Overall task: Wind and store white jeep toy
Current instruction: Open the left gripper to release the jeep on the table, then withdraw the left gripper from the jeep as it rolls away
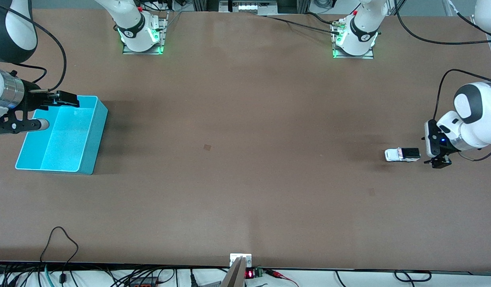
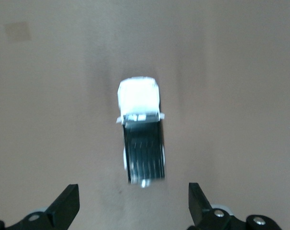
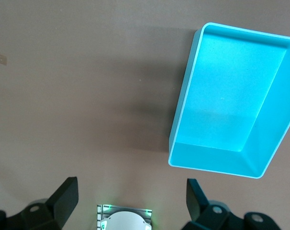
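Note:
The white jeep toy [image 1: 402, 154] with its black roof stands on the brown table toward the left arm's end. My left gripper [image 1: 439, 162] hovers low right beside it, open and empty. In the left wrist view the jeep [image 2: 141, 139] lies just ahead of the wide-apart fingers [image 2: 68, 203], not between them. The cyan bin [image 1: 97, 123] stands empty toward the right arm's end. My right gripper [image 1: 34, 124] waits over the bin's outer edge, open and empty. The right wrist view shows the bin [image 3: 182, 115] ahead of its fingers [image 3: 66, 196].
The two arm bases [image 1: 141, 38] [image 1: 355, 40] stand along the table edge farthest from the front camera; the right arm's base also shows in the right wrist view [image 3: 126, 221]. Cables [image 1: 62, 243] hang at the nearest edge. Bare tabletop lies between jeep and bin.

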`<state>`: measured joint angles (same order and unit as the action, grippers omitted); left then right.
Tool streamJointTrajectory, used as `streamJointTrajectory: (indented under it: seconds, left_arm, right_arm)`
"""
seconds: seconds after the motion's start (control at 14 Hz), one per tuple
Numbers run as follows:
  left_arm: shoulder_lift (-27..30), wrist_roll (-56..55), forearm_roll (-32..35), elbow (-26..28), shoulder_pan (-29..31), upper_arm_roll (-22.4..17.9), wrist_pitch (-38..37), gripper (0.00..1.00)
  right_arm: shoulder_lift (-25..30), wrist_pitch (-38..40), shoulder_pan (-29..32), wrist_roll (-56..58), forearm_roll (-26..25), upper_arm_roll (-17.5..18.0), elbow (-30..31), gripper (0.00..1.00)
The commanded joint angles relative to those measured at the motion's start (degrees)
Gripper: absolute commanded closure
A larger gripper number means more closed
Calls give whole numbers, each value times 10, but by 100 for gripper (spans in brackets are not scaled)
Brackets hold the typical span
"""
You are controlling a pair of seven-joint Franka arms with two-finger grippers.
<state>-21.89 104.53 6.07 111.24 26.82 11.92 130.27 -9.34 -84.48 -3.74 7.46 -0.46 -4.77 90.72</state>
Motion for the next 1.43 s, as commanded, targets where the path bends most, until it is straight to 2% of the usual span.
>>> streamJointTrajectory:
  seconds: [0.0,0.21,0.71,1.07,1.36]
  left_arm:
    - [24,5,7,10,5,18,-5,0]
    - [36,5,5,10,4,30,-5,0]
    - [47,5,4,12,-14,32,-5,0]
    - [68,2,3,12,-20,51,-6,0]
    - [72,1,3,18,-44,51,-11,0]
  right_arm:
    - [2,9,2,6,1,-1,-4,0]
    - [2,9,2,7,1,-1,-4,0]
    - [2,8,2,6,1,-1,-4,0]
    - [2,9,2,6,1,-1,-4,0]
    - [2,9,0,5,1,-1,-4,0]
